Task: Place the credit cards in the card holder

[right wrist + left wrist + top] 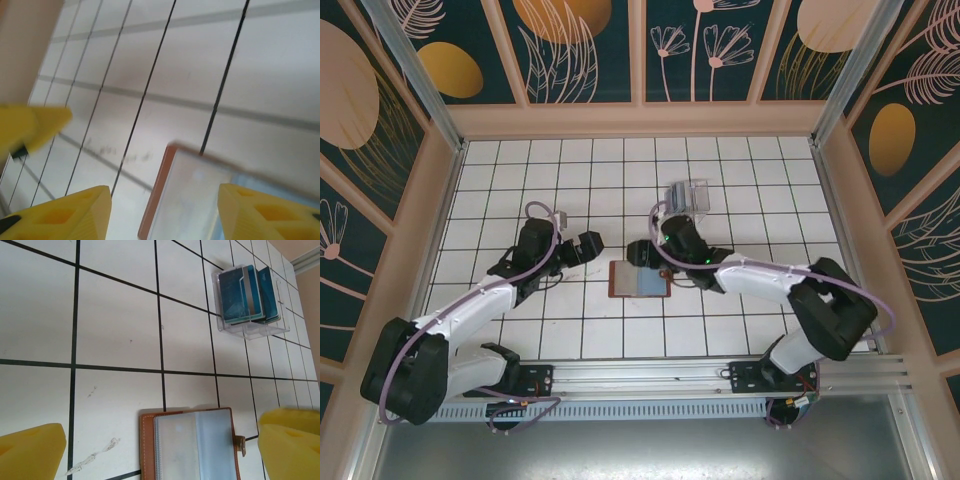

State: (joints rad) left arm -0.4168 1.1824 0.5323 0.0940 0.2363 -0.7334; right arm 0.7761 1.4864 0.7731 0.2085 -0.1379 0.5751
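**Top view.** Card holder (638, 280) lies open and flat on the white tiled table (750, 170), btwn the two arms, long axis 9–3. Left claw (588, 247) sits at 10 o'clock of it, close by. Right claw (638, 252) is at 12, just beside the far edge. Cards (680, 193) sit in a clear box (700, 190) at 1 o'clock of the holder, near but apart. Right claw is the nearer one to the box.

**Left wrist view.** Left fingers (30, 452) are wide apart, nothing gripped. Holder (190, 445) is at 6 o'clock. Its sleeves look pale, no dark blue card seen in them. Snap tab is on its 3 o'clock edge. Box (277, 327) is up at 1–2 o'clock, well apart from the holder. It has a few blue cards (240, 295) packed together inside, long axis approx 12–6 here.

**Right wrist view.** Blurry. Right fingers (70, 215) are apart, empty. Holder (190, 200) is at 6 o'clock, low btwn them, brown edge showing. Third yellow tip at 9 o'clock, prob. the left claw's.

**Judgement.** No card looks loaded yet, so the job seems at its start. Next move turns on the box, not the holder. Cards lie at 1 o'clock of the right claw, so that arm looks better placed. Box has free room on one side of the stack, so the approach should prob. come from above, jaws across the cards' thin side.
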